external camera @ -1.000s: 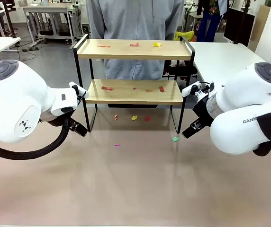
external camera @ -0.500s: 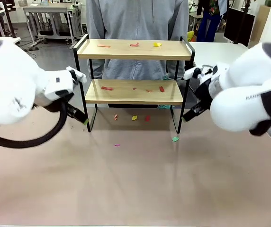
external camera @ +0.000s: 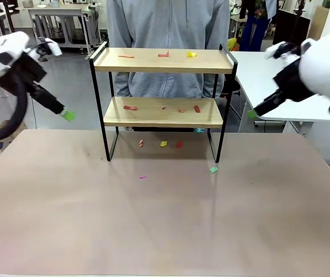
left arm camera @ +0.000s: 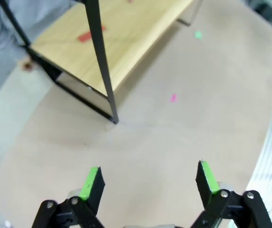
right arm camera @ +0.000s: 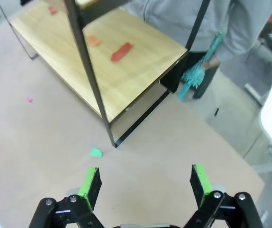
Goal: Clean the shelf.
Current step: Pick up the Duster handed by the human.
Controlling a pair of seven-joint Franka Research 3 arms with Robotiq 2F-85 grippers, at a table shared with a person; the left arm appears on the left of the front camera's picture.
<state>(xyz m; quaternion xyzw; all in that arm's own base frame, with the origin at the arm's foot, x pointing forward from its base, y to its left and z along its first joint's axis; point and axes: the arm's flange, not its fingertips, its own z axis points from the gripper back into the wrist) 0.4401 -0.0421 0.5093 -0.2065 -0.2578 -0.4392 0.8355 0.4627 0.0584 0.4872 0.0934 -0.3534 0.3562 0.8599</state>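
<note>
The shelf [external camera: 164, 113] stands at the middle of the table's far edge, two wooden boards in a black frame. Red scraps [external camera: 130, 107] lie on its lower board, and red and yellow scraps [external camera: 191, 55] on the top board. My left gripper [external camera: 61, 111] hangs open in the air left of the shelf, with nothing in it. Its wrist view has its fingers [left arm camera: 92, 183] spread above bare table, the shelf's corner post [left arm camera: 102, 61] ahead. My right gripper [external camera: 255, 112] hangs open right of the shelf. In the right wrist view its gripper [right arm camera: 145, 180] stands open above bare table, the shelf's near corner [right arm camera: 111, 137] ahead.
A person in a grey top [external camera: 168, 23] stands behind the shelf, holding a teal duster [right arm camera: 195, 71] low by its middle. Scraps lie on the table: a green one [external camera: 213, 169], a pink one [external camera: 143, 176], and others under the shelf [external camera: 164, 143]. White tables [external camera: 269, 69] stand beyond.
Both arms have lifted from low beside the shelf's ends and swung up and outward. Both grippers stayed open. The shelf and scraps have not moved.
</note>
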